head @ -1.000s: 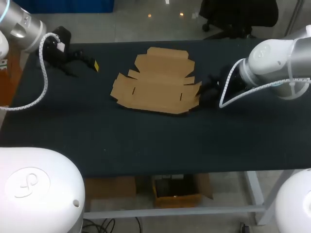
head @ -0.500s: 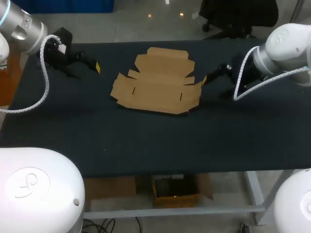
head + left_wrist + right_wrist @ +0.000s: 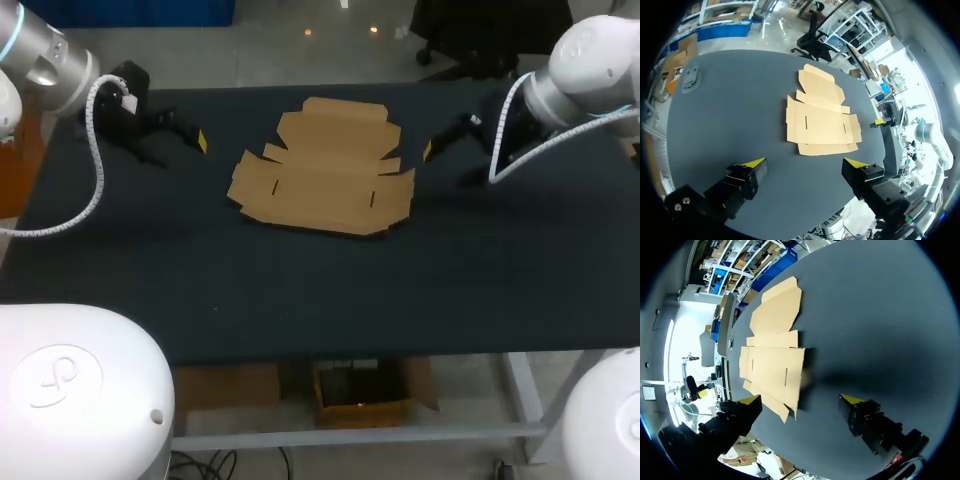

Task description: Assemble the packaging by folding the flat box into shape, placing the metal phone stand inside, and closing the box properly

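Item 1, worktop point(image 3: 300, 290): dark covering. We list its contents from the near edge back to the far edge.

Item 2, cardboard box point(image 3: 322, 170): brown, unfolded, lying flat. We place it midway between the left and right ends of the worktop, nearer the far edge than the near one. Its largest flap points toward the far edge, with shorter flaps along the sides and narrow slots cut into the main panel. In the left wrist view the box point(image 3: 821, 117) lies ahead of that gripper. In the right wrist view the box point(image 3: 772, 360) lies ahead of the right gripper, and the box edge facing that gripper throws a shadow onto the covering.

Item 3, right gripper point(image 3: 440, 148): we place it just beside the right end of the box, toward the far edge, apart from the cardboard. In its own view the right gripper point(image 3: 802, 399) has its yellow-tipped fingers spread wide with nothing between them.

Item 4, left gripper point(image 3: 185, 130): near the far left corner of the worktop, well apart from the box. In its own view the left gripper point(image 3: 805, 162) also has its fingers spread wide and carries nothing.

Item 5, grey flat item point(image 3: 690, 77): small, lying by the rim of the worktop, well apart from the box. We cannot tell what it is.
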Available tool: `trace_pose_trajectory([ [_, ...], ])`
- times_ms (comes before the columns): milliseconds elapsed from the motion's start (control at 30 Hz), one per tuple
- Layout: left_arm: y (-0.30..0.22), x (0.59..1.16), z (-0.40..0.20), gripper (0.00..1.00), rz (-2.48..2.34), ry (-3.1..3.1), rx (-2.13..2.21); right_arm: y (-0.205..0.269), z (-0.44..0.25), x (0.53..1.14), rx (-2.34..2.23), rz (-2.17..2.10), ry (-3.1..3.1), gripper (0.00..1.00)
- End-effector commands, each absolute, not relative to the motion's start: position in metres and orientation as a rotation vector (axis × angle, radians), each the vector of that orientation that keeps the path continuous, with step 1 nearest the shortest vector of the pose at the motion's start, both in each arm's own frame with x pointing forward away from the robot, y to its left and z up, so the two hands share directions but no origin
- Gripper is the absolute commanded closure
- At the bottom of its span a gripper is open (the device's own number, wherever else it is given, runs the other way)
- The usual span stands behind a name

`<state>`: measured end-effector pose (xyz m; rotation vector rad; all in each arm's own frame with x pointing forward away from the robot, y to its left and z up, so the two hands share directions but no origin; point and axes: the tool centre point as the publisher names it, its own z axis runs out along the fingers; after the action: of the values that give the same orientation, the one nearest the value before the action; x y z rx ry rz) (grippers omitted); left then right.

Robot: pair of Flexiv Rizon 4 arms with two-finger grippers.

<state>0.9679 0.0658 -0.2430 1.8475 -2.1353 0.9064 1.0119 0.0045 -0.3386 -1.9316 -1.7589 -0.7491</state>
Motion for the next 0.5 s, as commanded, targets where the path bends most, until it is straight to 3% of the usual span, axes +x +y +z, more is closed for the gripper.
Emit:
trace_pose_trajectory([
  [33,0.066,0.970,-0.245,0.00,0.895,-2.130,1.856,0.013,-0.350,1.030,-1.911,-0.681,-1.751,0.00],
  [500,0.068,0.978,-0.243,0.00,0.886,-2.132,1.843,0.038,-0.370,1.025,-2.011,-0.800,-1.573,0.00],
])
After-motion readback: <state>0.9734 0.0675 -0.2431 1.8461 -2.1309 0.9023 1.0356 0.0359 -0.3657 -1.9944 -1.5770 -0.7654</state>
